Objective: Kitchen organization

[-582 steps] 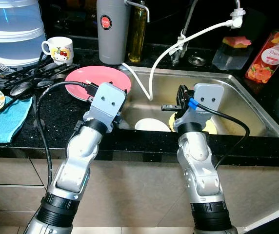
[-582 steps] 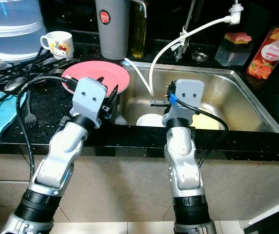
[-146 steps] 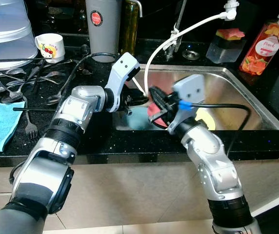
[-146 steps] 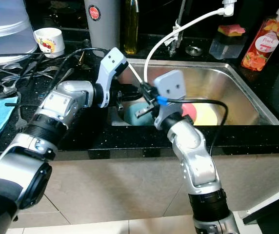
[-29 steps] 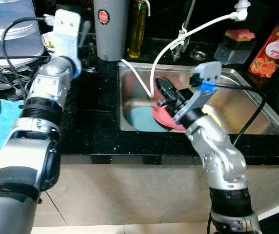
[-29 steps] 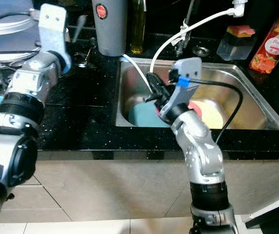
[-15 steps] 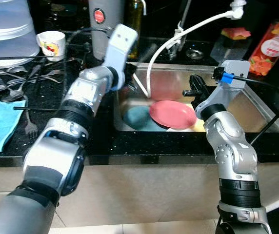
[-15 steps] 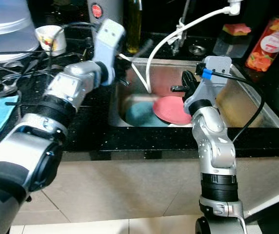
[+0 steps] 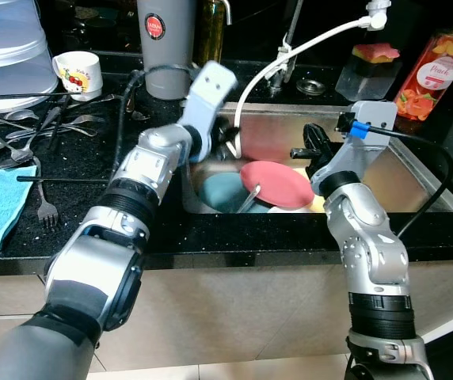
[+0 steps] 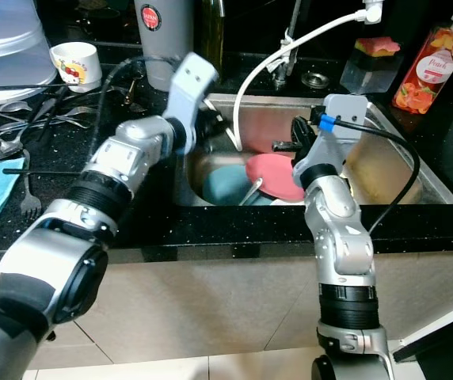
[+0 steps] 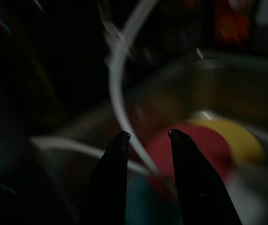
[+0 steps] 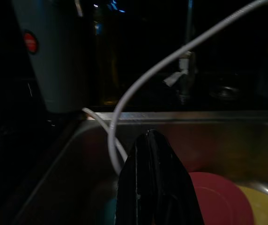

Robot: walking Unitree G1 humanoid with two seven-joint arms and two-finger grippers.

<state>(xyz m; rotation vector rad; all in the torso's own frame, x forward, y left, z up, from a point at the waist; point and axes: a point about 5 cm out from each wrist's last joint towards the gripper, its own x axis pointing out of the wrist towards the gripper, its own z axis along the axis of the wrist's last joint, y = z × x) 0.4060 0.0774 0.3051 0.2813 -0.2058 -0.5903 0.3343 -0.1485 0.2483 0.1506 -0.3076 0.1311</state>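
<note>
Stainless steel sink (image 9: 416, 170) holds the pink plate (image 9: 278, 184), lying flat on a teal dish (image 9: 220, 191) and a yellow one (image 11: 239, 136), with a metal utensil (image 9: 246, 199) leaning at its 7 o'clock edge. Left gripper (image 11: 148, 136) hangs over the sink's 9 o'clock rim, fingers parted and empty. Right gripper (image 12: 152, 140) hovers at the plate's 1 o'clock, fingers pressed together, holding nothing.

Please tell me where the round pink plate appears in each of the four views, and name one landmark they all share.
Left eye view: round pink plate in the steel sink, centre.
Right eye view: lying mid-sink.
Left wrist view: blurred, beyond the fingertips.
Right wrist view: beside the black fingers.
Shared landmark: white hose.
</note>
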